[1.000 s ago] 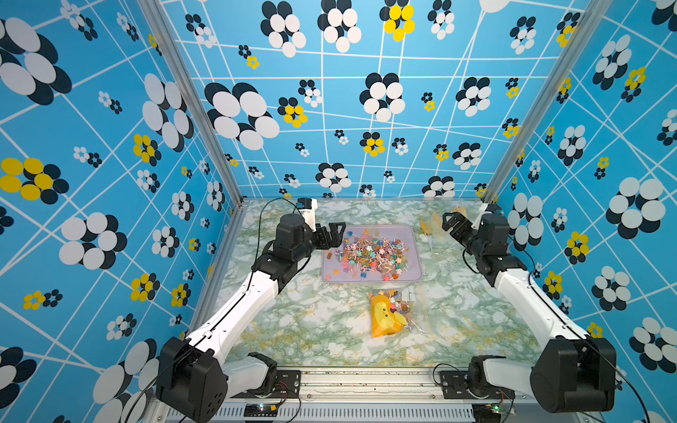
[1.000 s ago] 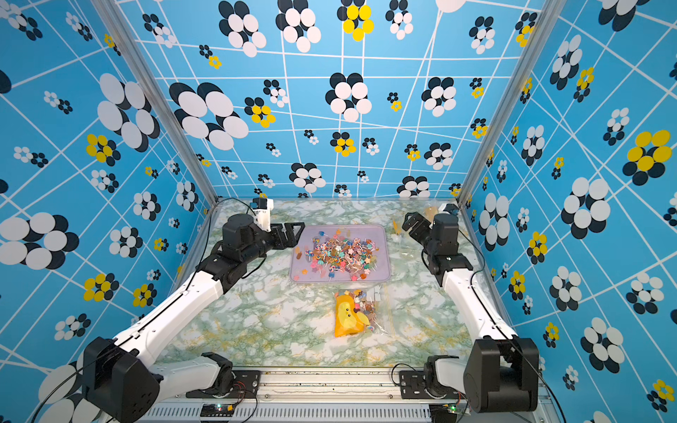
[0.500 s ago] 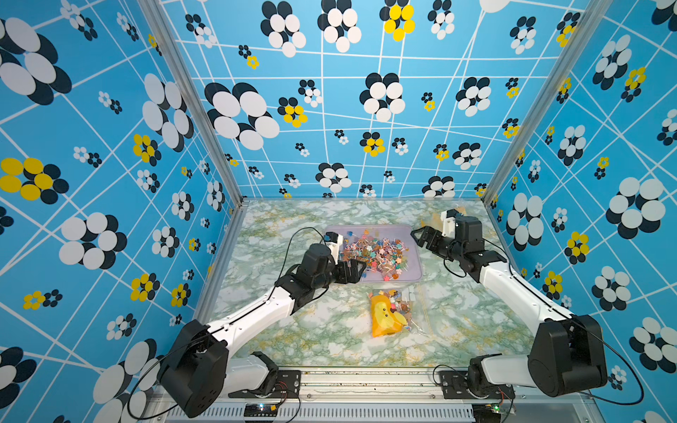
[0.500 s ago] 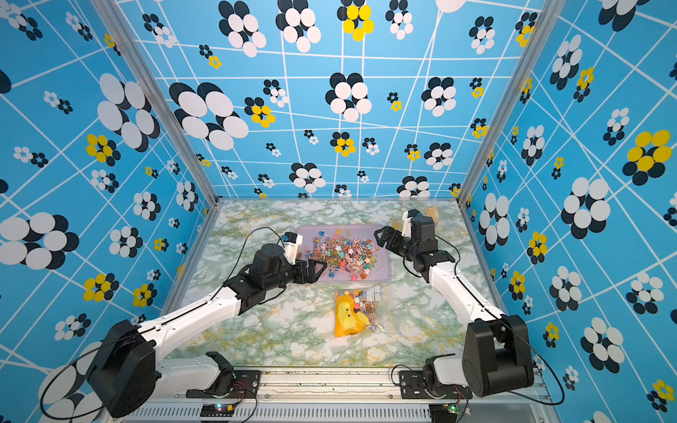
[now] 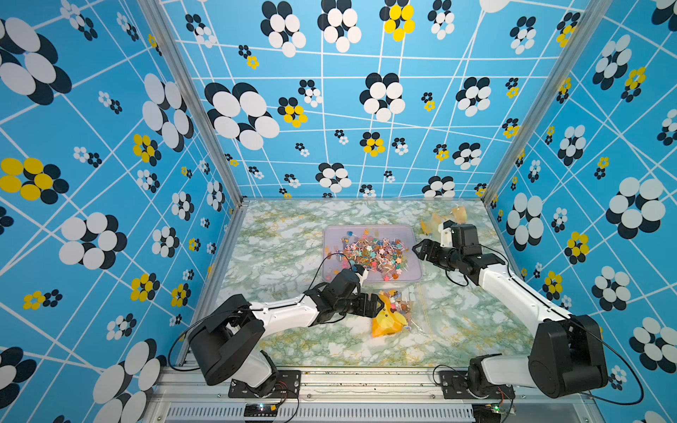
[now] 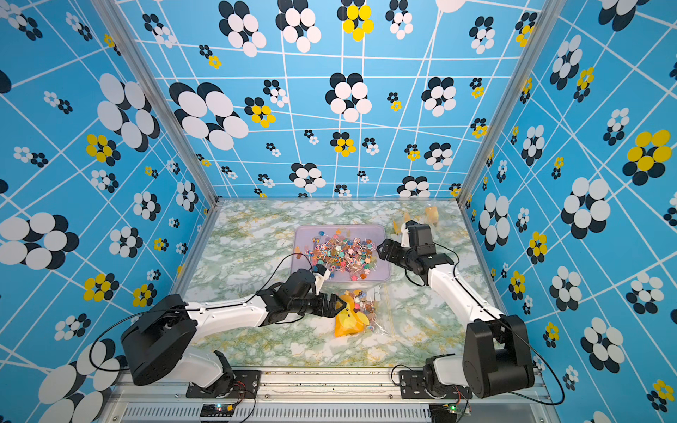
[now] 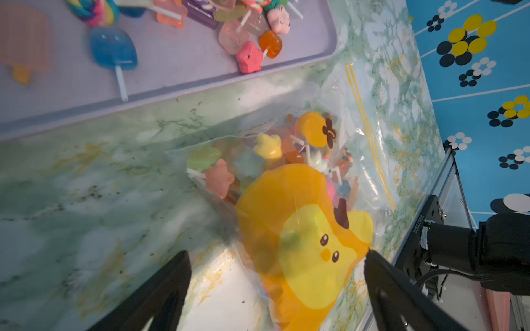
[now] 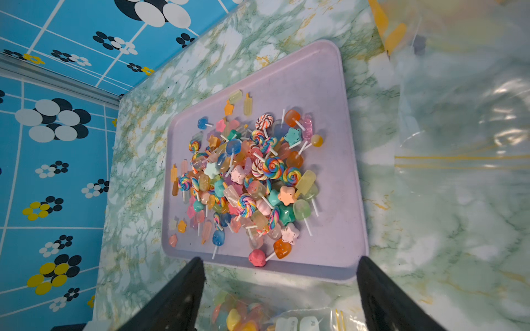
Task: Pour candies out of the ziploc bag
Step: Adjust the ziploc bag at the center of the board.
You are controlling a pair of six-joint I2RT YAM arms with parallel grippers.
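Note:
The ziploc bag (image 5: 394,315) (image 6: 353,318), clear with a yellow-orange duck print, lies flat on the marble table in front of the lilac tray (image 5: 415,273) (image 6: 383,274). Some candies (image 7: 269,149) are still inside it; a heap of candies (image 5: 370,252) (image 8: 249,177) lies in the tray. My left gripper (image 5: 377,305) (image 6: 335,305) (image 7: 276,253) is open at the bag's (image 7: 301,229) left end, jaws on either side of the duck print. My right gripper (image 5: 419,251) (image 6: 383,249) (image 8: 280,259) is open above the tray's right edge, nothing between its fingers.
Another clear bag with yellow-orange print (image 5: 443,219) (image 6: 414,219) (image 8: 459,114) lies at the back right corner, behind my right wrist. Blue patterned walls enclose the table on three sides. Aluminium rail along the front.
My left arm has swung from the tray's left side forward to the bag. My right arm has come from the back right corner in to the tray's right edge.

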